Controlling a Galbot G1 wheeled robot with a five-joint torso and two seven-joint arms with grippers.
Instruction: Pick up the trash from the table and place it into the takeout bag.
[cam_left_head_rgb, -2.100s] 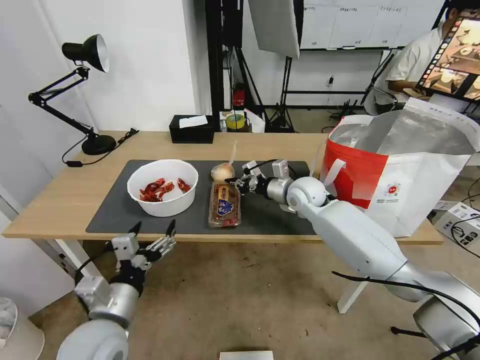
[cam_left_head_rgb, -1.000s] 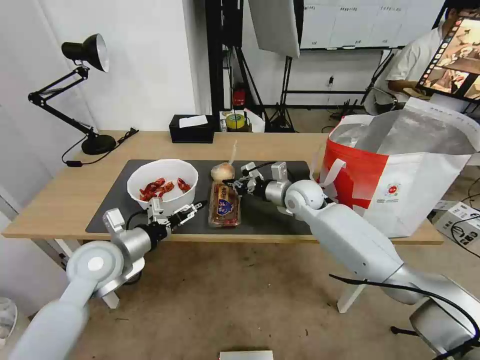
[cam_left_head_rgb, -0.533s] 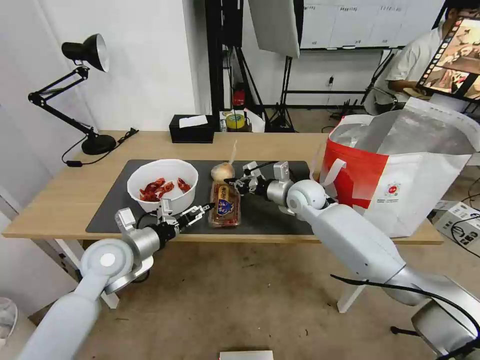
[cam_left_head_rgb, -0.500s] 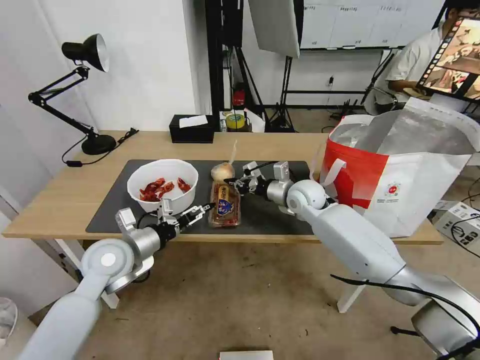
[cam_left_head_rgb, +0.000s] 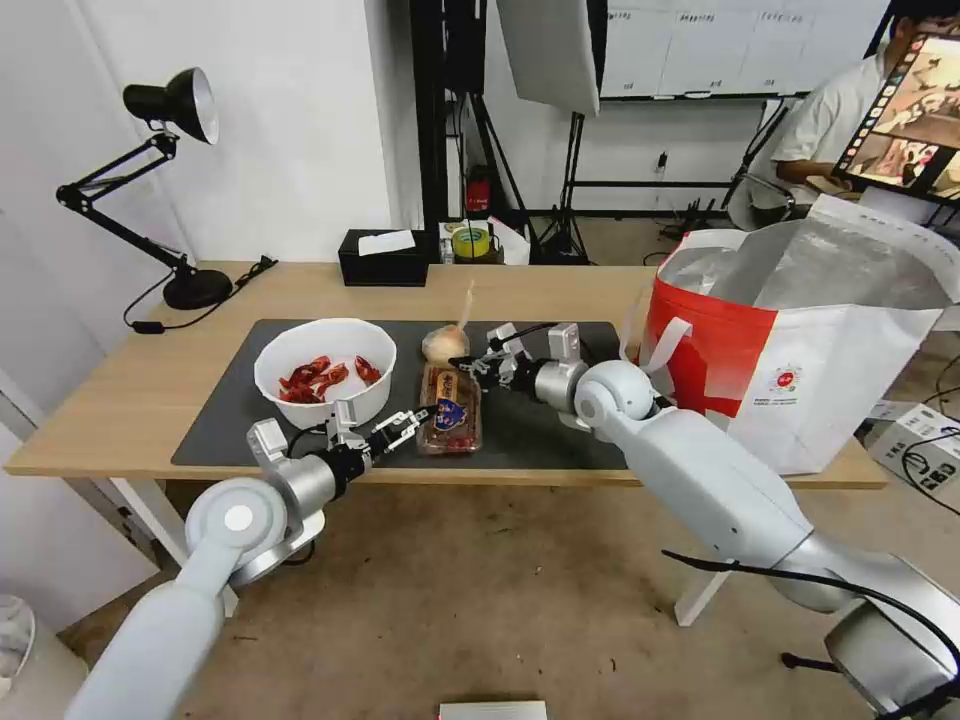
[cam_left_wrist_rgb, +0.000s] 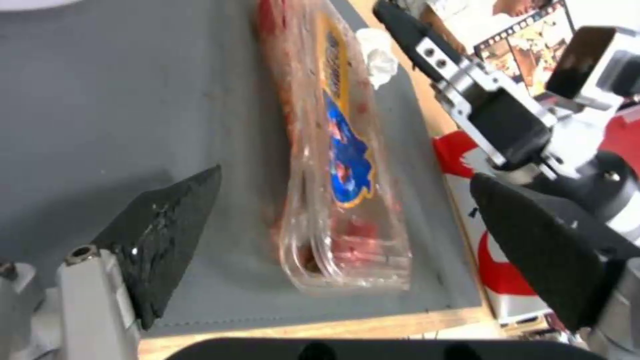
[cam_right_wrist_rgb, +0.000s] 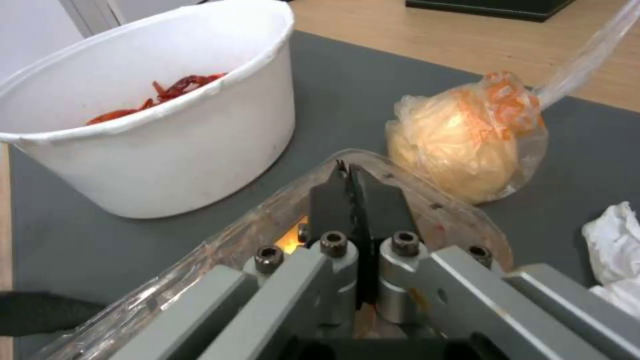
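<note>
The clear plastic clamshell box with food scraps (cam_left_head_rgb: 449, 408) lies on the dark grey rectangular mat (cam_left_head_rgb: 220, 420) w/ its long axis running from the near edge of the light-wood surface (cam_left_head_rgb: 120, 400) toward the far edge. That axis decides the coming move, I'd judge: each claw meets one short end.

Left claw (cam_left_head_rgb: 375, 430) hangs at the near edge, fingers spread wide apart, empty; in the left wrist view the box's near short end (cam_left_wrist_rgb: 333, 240) sits between the two black fingertips (cam_left_wrist_rgb: 167, 220) but not touched yet. Right claw (cam_left_head_rgb: 470, 365) comes in from the takeout-bag side; its black fingers (cam_right_wrist_rgb: 353, 200) are pressed together on or over the box's far rim, can't tell if rim is pinched betw. them. Right claw is nearer, left one lined up along the axis.

Materials: box is thin, glossy, see-through, prob. flexes when squeezed; blue-yellow label on lid. White round bowl of red crayfish shells (cam_left_head_rgb: 325, 372) stands just beside it, toward the lamp-side end, stiff smooth wall. Small knotted clear bag (cam_left_head_rgb: 446, 342), soft, w/ a pale lump inside, sits at the box's far end. Crumpled white tissue (cam_right_wrist_rgb: 617, 250) lies near that. The large white and red-orange foil-lined takeout bag (cam_left_head_rgb: 800, 340) stands open at the opposite end, nearer the right arm.
</note>
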